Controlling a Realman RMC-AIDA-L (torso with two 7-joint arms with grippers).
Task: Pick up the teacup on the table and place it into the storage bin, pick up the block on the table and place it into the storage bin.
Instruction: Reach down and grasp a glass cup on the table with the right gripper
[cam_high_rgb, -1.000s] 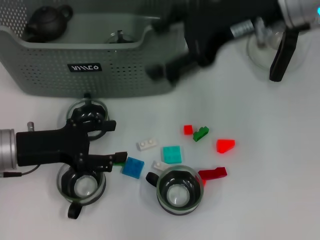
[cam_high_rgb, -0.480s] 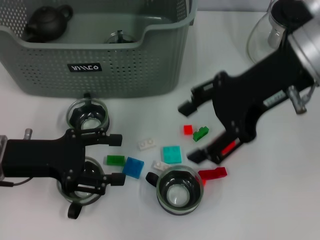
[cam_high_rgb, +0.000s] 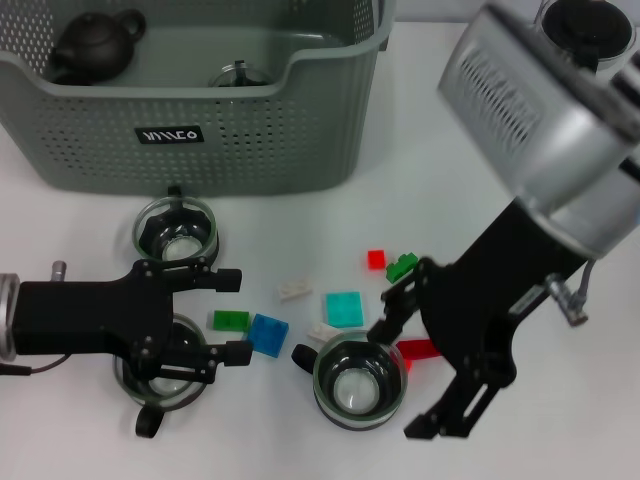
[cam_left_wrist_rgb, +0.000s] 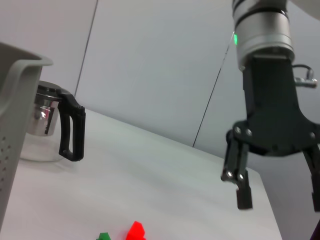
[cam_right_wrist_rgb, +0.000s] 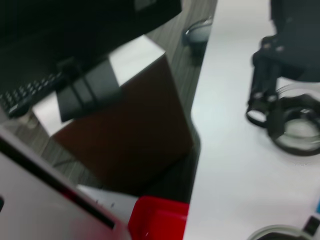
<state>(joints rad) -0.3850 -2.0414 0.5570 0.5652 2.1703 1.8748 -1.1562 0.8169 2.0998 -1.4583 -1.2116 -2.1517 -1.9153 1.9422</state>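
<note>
I see the grey-green storage bin (cam_high_rgb: 200, 120), full of little holes, at the back of the white tabletop (cam_high_rgb: 300, 220). My left gripper (cam_high_rgb: 225, 315) has open jaws near a round glass teacup (cam_high_rgb: 160, 370). My right gripper (cam_high_rgb: 415, 375) hangs open beside another teacup (cam_high_rgb: 358, 388). The head and left wrist views show a shiny kettle (cam_left_wrist_rgb: 47, 125).

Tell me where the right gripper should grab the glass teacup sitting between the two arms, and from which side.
Judging by the head view, take the teacup by its round rim from straight above, one finger inside the open mouth. Its black handle points toward the blue block, so stay on the far side. The right gripper hangs open beside it already; the red block lies close, so descend carefully.
</note>
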